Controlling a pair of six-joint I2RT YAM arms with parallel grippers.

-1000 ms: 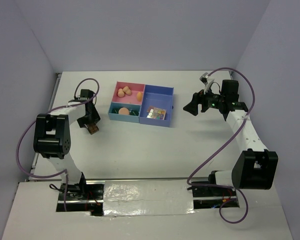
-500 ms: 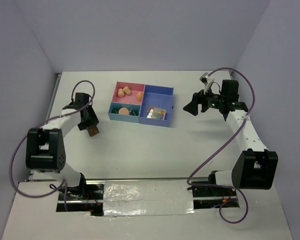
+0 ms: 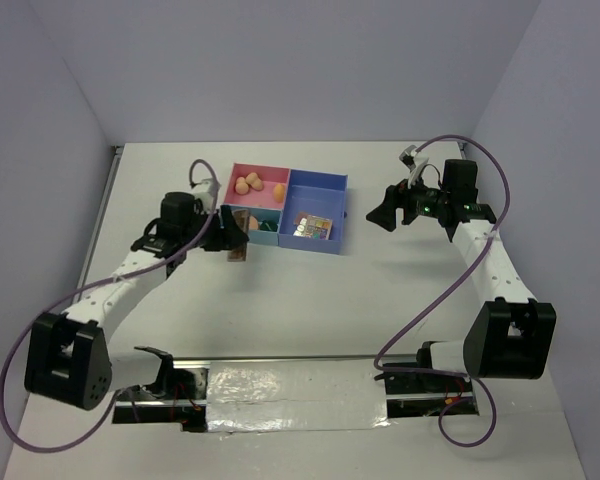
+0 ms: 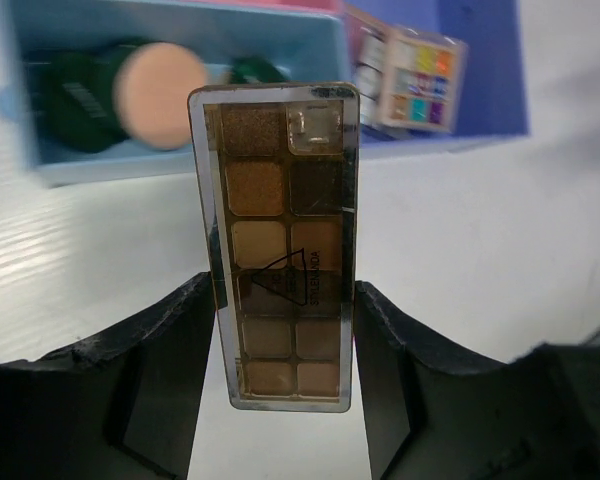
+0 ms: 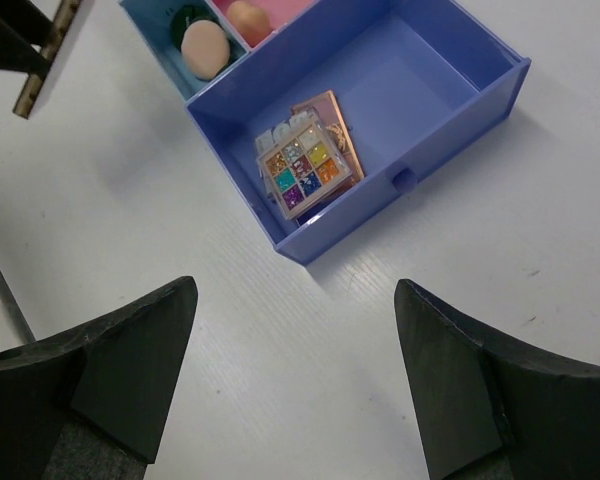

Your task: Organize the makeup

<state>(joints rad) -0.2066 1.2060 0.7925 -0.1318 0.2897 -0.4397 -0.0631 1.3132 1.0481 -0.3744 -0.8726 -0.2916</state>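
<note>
My left gripper [image 3: 232, 240] is shut on a long brown eyeshadow palette [image 4: 280, 240] and holds it above the table just in front of the tray's light blue compartment [image 4: 160, 160]. That compartment holds a round peach puff [image 4: 160, 93] and dark green compacts [image 4: 80, 90]. Peach egg-shaped sponges [image 3: 247, 184] lie in the pink compartment. Two palettes, the top one multicoloured [image 5: 302, 168], lie in the large blue compartment [image 5: 420, 90]. My right gripper [image 3: 385, 215] is open and empty, to the right of the tray.
The pink-and-blue tray [image 3: 320, 181] stands at the back middle of the white table. Grey walls close in the left, back and right. The held palette's end also shows at the top left of the right wrist view [image 5: 48, 55].
My left arm has swung right and forward, carrying the brown palette from the table's left side to the tray's front left corner. The right arm has not moved.
</note>
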